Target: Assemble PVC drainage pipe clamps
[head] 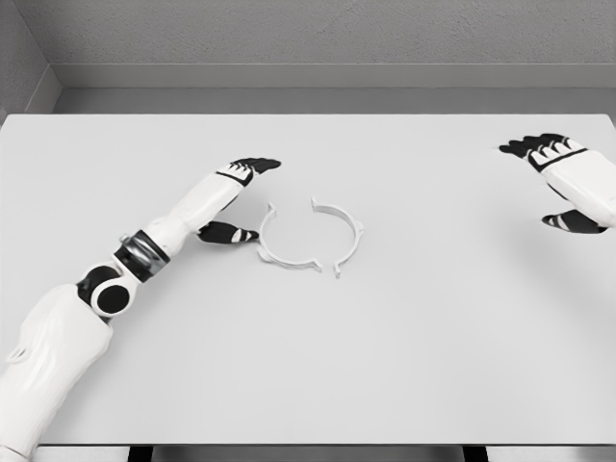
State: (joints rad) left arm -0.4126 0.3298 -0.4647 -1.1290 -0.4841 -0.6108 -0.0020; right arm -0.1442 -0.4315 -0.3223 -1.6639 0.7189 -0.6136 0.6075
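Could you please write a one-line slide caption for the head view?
Left hand open beside two white clamp halves on the table; right hand open far right.

Table (404,366): lying white and flat.
Clamp halves: left half (279,246) and right half (343,234) are lying close, making a broken ring.
Left hand (234,197): resting open beside the left half.
Right hand (563,178): hovering open, far right.

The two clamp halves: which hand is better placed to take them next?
Probably the left hand: it is open right beside the clamp halves, while the right hand is open far off at the table's right edge.
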